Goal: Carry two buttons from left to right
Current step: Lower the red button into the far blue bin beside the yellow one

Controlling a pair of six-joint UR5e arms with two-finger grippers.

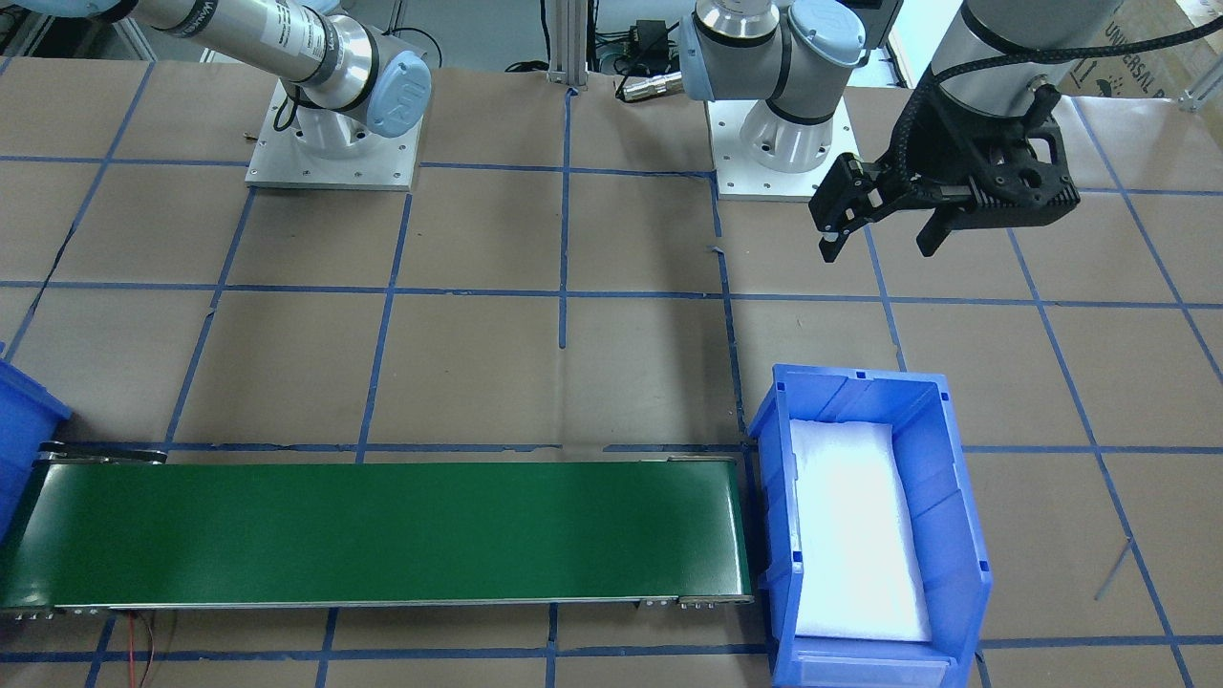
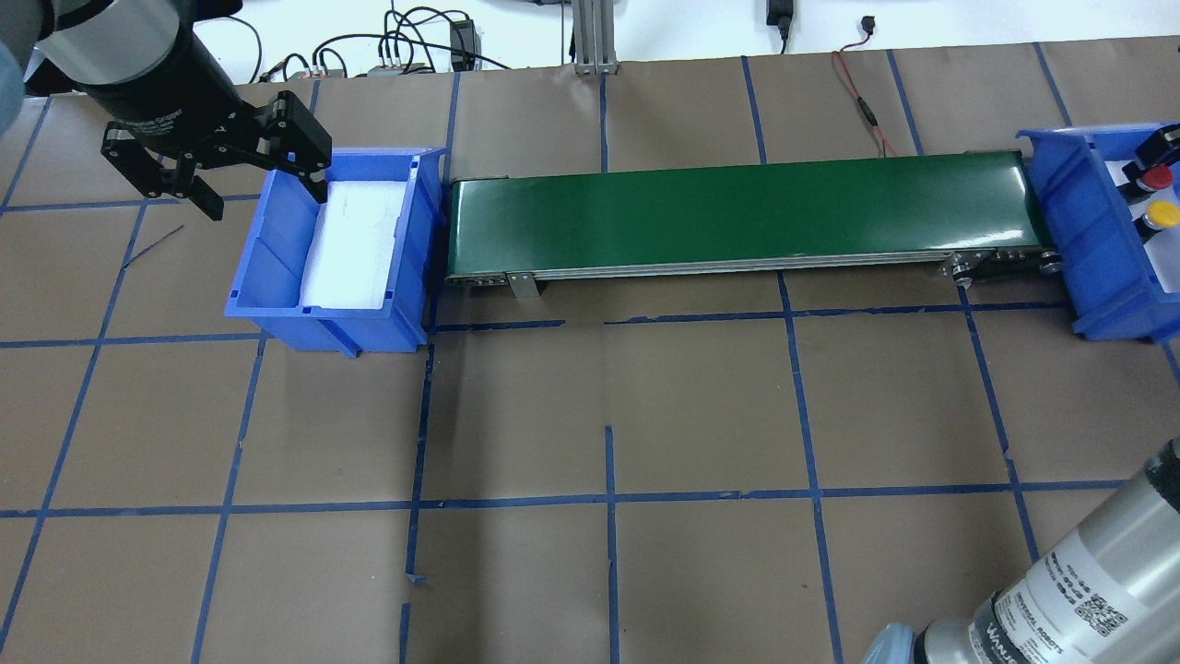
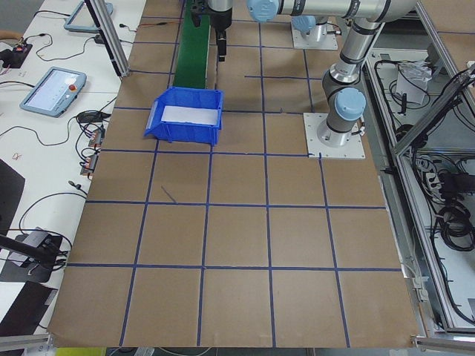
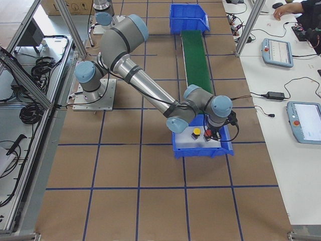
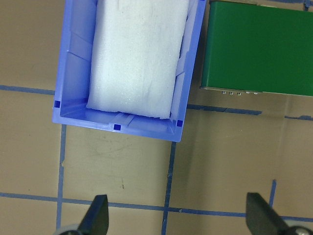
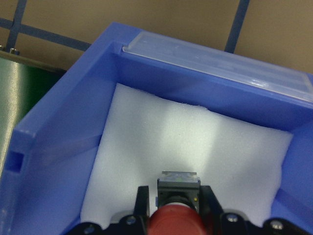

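Beside the conveyor, a bin holds both buttons.

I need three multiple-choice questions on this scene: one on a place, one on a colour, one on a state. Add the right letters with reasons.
1. Where is the yellow button? A) on the green belt B) in the right bin C) in the left bin
2. What colour is the button between the jaws of the right gripper? A) red B) yellow C) white
3. How do the jaws of the left gripper stand? A) open B) shut on a button C) shut on foam

B: the overhead view shows it there. A: the red button shows in the wrist view. A: they stand wide apart, holding nothing.
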